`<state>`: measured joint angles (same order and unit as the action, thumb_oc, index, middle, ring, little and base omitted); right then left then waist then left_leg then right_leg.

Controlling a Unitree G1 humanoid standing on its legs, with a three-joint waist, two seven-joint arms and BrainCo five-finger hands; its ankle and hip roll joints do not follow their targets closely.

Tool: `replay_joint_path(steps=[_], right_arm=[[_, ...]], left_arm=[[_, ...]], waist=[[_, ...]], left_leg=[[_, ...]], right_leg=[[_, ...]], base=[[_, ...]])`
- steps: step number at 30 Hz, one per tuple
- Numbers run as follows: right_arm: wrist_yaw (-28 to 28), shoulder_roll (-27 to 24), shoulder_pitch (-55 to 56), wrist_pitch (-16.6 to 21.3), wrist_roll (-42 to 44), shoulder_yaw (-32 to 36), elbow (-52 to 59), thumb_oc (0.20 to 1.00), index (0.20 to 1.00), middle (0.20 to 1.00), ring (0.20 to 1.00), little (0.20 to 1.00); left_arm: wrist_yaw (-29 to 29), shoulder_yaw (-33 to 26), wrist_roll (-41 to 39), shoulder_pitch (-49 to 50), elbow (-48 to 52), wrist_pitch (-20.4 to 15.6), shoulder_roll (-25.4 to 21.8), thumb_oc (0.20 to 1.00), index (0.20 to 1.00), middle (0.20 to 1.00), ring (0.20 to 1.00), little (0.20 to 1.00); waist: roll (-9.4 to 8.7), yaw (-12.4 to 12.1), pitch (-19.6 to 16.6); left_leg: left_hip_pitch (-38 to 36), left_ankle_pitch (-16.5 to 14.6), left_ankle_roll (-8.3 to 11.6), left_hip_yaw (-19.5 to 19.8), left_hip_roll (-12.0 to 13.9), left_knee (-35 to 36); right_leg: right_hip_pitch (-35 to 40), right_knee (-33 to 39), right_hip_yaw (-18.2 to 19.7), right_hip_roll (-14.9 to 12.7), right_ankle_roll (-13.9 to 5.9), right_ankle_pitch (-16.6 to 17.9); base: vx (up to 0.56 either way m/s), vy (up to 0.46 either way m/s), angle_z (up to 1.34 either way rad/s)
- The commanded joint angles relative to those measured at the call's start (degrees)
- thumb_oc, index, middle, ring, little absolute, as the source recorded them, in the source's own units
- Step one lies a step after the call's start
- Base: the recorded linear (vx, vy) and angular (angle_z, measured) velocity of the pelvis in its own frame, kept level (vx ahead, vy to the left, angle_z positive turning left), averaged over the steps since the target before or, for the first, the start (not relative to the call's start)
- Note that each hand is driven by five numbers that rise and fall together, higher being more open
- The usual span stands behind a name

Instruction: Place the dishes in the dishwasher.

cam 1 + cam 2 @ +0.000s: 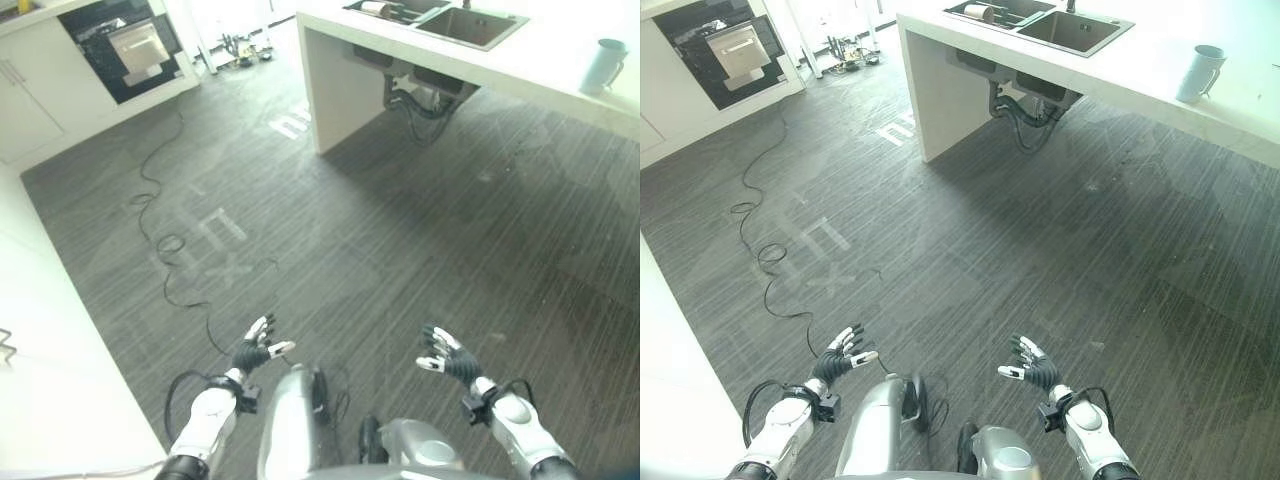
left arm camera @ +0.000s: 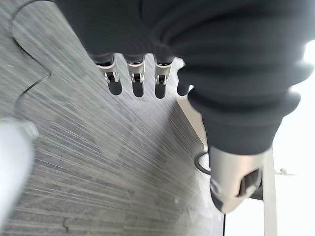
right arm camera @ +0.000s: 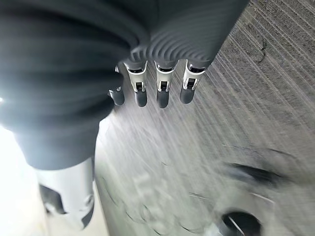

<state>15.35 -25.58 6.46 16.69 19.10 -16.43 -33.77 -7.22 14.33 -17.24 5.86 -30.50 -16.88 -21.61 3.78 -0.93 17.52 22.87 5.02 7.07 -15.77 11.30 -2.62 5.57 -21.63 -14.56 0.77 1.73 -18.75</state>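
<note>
Both hands [image 1: 262, 345] [image 1: 445, 357] empty, fingers relaxed, over floor [image 1: 400, 230].

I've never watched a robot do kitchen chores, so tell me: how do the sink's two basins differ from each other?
The left basin holds dishes, a pale roll-shaped item among them; the right basin looks empty. The left basin lies toward the counter's end, the right basin nearer the pale blue mug. Both are sunk side by side into the same white counter, far from the open, empty left hand and right hand.

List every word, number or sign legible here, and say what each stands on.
Pale letter-like marks on the dark grey striped floor: too faint and broken to read.
Further pale marks beside the white counter: also unreadable.
Pale blue mug: no print legible.
</note>
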Motion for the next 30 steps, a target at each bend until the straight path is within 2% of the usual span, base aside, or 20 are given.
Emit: replay_joint_path(steps=[1,2,3,4,6,8,9,10,12,13,14,16,18,19,25,26,27,28,29,30], right_arm=[[0.2,1.9,-4.0,1.7,2.4,2.2,3.9,1.0,1.0,1.0,1.0,1.0],[0.2,3.7,-2.9,2.2,0.9,3.3,4.8,1.0,1.0,1.0,1.0,1.0],[-0.1,3.8,-2.9,2.1,1.0,3.4,4.9,1.0,1.0,1.0,1.0,1.0],[-0.6,4.4,-3.0,2.0,1.4,3.5,4.8,1.0,1.0,1.0,1.0,1.0],[-1.4,5.3,-3.1,1.6,1.7,3.7,5.0,1.0,1.0,1.0,1.0,1.0],[-2.5,6.1,-2.9,1.4,1.2,3.4,5.5,1.0,1.0,1.0,1.0,1.0],[-2.5,6.1,-2.9,1.4,1.2,3.4,5.5,1.0,1.0,1.0,1.0,1.0],[-3.2,6.5,-3.0,1.4,0.8,2.6,5.3,1.0,1.0,1.0,1.0,1.0],[-3.3,6.4,-3.4,1.4,0.7,1.9,5.4,1.0,1.0,1.0,1.0,1.0],[-3.2,5.9,-3.2,1.0,0.9,1.9,6.3,1.0,1.0,1.0,1.0,1.0],[-2.5,5.5,-2.7,0.8,1.4,2.6,7.1,1.0,1.0,1.0,1.0,1.0],[-1.3,5.0,-1.9,1.1,2.2,3.4,7.6,1.0,1.0,1.0,1.0,1.0],[0.3,4.6,-1.8,2.1,2.0,4.4,7.0,1.0,1.0,1.0,1.0,1.0],[-0.1,4.3,-2.1,2.7,2.5,4.2,6.1,1.0,1.0,1.0,1.0,1.0],[-2.0,3.7,-4.0,2.7,3.1,2.5,5.4,1.0,1.0,1.0,1.0,1.0],[-1.9,3.0,-5.7,2.6,2.7,1.2,4.4,1.0,1.0,1.0,1.0,1.0],[-1.9,2.9,-5.8,2.5,2.7,1.1,4.4,1.0,1.0,1.0,1.0,1.0],[-2.1,2.5,-6.2,2.6,2.5,0.9,3.8,1.0,1.0,1.0,1.0,1.0],[-2.0,2.2,-6.1,2.6,2.3,1.0,3.0,1.0,1.0,1.0,1.0,1.0],[-1.9,2.2,-6.0,2.7,2.3,1.1,2.9,1.0,1.0,1.0,1.0,1.0]], left_arm=[[0.2,-2.1,1.3,-3.1,1.6,-0.8,-0.4,1.0,1.0,1.0,1.0,1.0],[-0.7,-2.0,2.5,-2.6,2.1,-1.2,-1.4,1.0,1.0,1.0,1.0,1.0],[-0.9,-2.0,2.7,-2.5,2.1,-1.2,-1.4,1.0,1.0,1.0,1.0,1.0],[-1.0,-1.4,3.7,-2.6,2.0,-1.6,-1.5,1.0,1.0,1.0,1.0,1.0],[-0.4,-0.3,5.3,-2.9,2.0,-2.2,-1.9,1.0,1.0,1.0,1.0,1.0],[0.5,0.7,4.8,-3.1,2.4,-1.7,-2.5,1.0,1.0,1.0,1.0,1.0],[0.5,0.7,4.8,-3.1,2.4,-1.7,-2.5,1.0,1.0,1.0,1.0,1.0],[1.3,0.7,4.7,-3.2,2.6,-0.4,-2.7,1.0,1.0,1.0,1.0,1.0],[1.4,0.7,3.7,-3.1,2.6,-0.1,-2.9,1.0,1.0,1.0,1.0,1.0],[0.7,0.3,3.5,-3.4,3.1,0.4,-3.4,1.0,1.0,1.0,1.0,1.0],[0.3,0.1,4.0,-3.8,3.2,0.7,-3.6,1.0,1.0,1.0,1.0,1.0],[0.0,-0.3,4.5,-4.2,3.5,1.0,-3.5,1.0,1.0,1.0,1.0,1.0],[0.5,0.1,4.3,-3.8,2.3,-0.7,-3.2,1.0,1.0,1.0,1.0,1.0],[0.9,0.8,4.4,-3.9,1.0,-1.4,-2.8,1.0,1.0,1.0,1.0,1.0],[1.0,2.0,5.6,-3.9,0.2,-1.1,-1.3,1.0,1.0,1.0,1.0,1.0],[1.1,1.7,3.9,-4.4,-0.5,-0.9,-0.3,1.0,1.0,1.0,1.0,1.0],[1.0,1.7,3.8,-4.5,-0.5,-0.9,-0.2,1.0,1.0,1.0,1.0,1.0],[0.2,1.6,3.6,-4.6,-1.0,-1.1,0.2,1.0,1.0,1.0,1.0,1.0],[-0.7,1.5,3.9,-4.7,-1.5,-1.2,0.6,1.0,1.0,1.0,1.0,1.0],[-0.9,1.4,4.1,-4.8,-1.5,-1.2,0.7,1.0,1.0,1.0,1.0,1.0]], waist=[[-3.3,0.1,-3.8],[-4.48,-0.5,-6.1],[-4.64,-0.5,-6.3],[-5.08,-0.4,-6.9],[-4.93,-0.1,-7.4],[-3.65,0.3,-7.6],[-3.65,0.3,-7.6],[-2.16,0.8,-7.2],[-1.52,1.9,-6.2],[-1.4,3.5,-4.9],[-1.9,4.6,-4.1],[-3.09,6.2,-3.2],[-3.32,7.3,-2.8],[-3.25,7.3,-3.5],[-3.68,6.6,-5.3],[-3.99,5.8,-5.6],[-4.12,5.7,-5.6],[-4.84,5.5,-5.3],[-5.77,5.3,-4.9],[-5.93,5.3,-4.9]], left_leg=[[-11.8,4.5,-1.48,-0.5,-2.6,-3.5],[-16.0,-0.1,-5.6,-0.5,-8.3,-0.7],[-16.3,-0.6,-6.06,-0.6,-8.9,-0.4],[-17.6,-1.5,-7.55,-0.1,-10.9,0.8],[-19.4,-2.5,-9.42,0.9,-12.8,2.7],[-20.5,-3.6,-10.62,1.8,-13.1,3.2],[-20.5,-3.6,-10.62,1.8,-13.1,3.2],[-22.9,-4.3,-11.18,2.7,-13.2,4.5],[-25.3,-4.5,-11.07,3.0,-13.2,5.5],[-27.8,-4.8,-10.51,3.9,-13.3,6.0],[-29.3,-5.7,-9.93,4.6,-13.3,5.8],[-31.6,-8.2,-9.4,5.8,-13.6,5.5],[-33.5,-10.9,-9.11,6.4,-13.9,4.8],[-33.1,-10.9,-8.56,6.8,-13.8,3.6],[-31.5,-12.6,-7.25,7.5,-14.0,-4.0],[-27.2,-9.5,-5.33,9.3,-13.1,-17.4],[-26.6,-8.9,-5.11,9.4,-13.0,-19.4],[-22.4,-6.2,-4.31,10.1,-12.4,-29.9],[-17.8,-4.2,-3.86,9.6,-10.4,-39.1],[-17.1,-3.9,-3.81,9.4,-9.7,-40.0]], right_leg=[[10.3,12.9,0.4,-2.3,-5.13,5.7],[12.3,9.4,1.7,-3.8,-8.09,6.6],[12.1,8.4,1.9,-4.1,-8.71,7.6],[10.6,4.0,2.9,-5.2,-11.21,12.5],[7.5,-5.1,4.4,-5.7,-14.51,18.7],[3.8,-14.5,5.7,-3.8,-16.06,23.5],[3.8,-14.5,5.7,-3.8,-16.06,23.5],[-2.2,-22.3,4.9,-4.8,-15.39,25.1],[-6.7,-19.8,3.2,-4.5,-14.12,22.4],[-9.6,-13.6,1.9,-4.3,-12.36,18.6],[-10.6,-6.0,0.9,-5.1,-11.49,17.7],[-13.3,4.5,1.5,-6.8,-12.0,20.8],[-14.5,6.8,1.3,-7.8,-12.33,21.7],[-12.7,8.4,1.9,-6.8,-11.42,19.8],[-6.4,11.3,3.7,-3.6,-8.23,16.0],[-3.7,10.9,4.2,-2.2,-5.27,12.9],[-3.5,10.9,4.3,-2.2,-4.97,12.7],[-2.3,10.9,4.7,-2.2,-3.58,12.0],[-1.1,10.9,4.9,-2.3,-2.24,11.8],[-0.9,11.0,4.9,-2.3,-2.03,11.9]], base=[[0.91,0.471,-0.68],[0.62,0.379,-0.5],[0.57,0.394,-0.58],[0.19,0.206,-0.15],[0.22,0.224,0.23],[0.17,0.147,0.31],[0.23,0.18,0.36],[0.24,0.15,0.34],[0.31,0.076,-0.07],[0.33,-0.097,-0.22],[0.36,-0.174,0.23],[0.28,-0.173,0.64],[0.32,-0.168,0.67],[0.33,-0.201,0.47],[0.23,-0.23,0.13],[0.27,-0.364,-0.63],[0.3,-0.442,-0.37],[0.16,-0.267,-0.29],[0.16,-0.264,-0.29],[0.25,-0.147,-0.51]])
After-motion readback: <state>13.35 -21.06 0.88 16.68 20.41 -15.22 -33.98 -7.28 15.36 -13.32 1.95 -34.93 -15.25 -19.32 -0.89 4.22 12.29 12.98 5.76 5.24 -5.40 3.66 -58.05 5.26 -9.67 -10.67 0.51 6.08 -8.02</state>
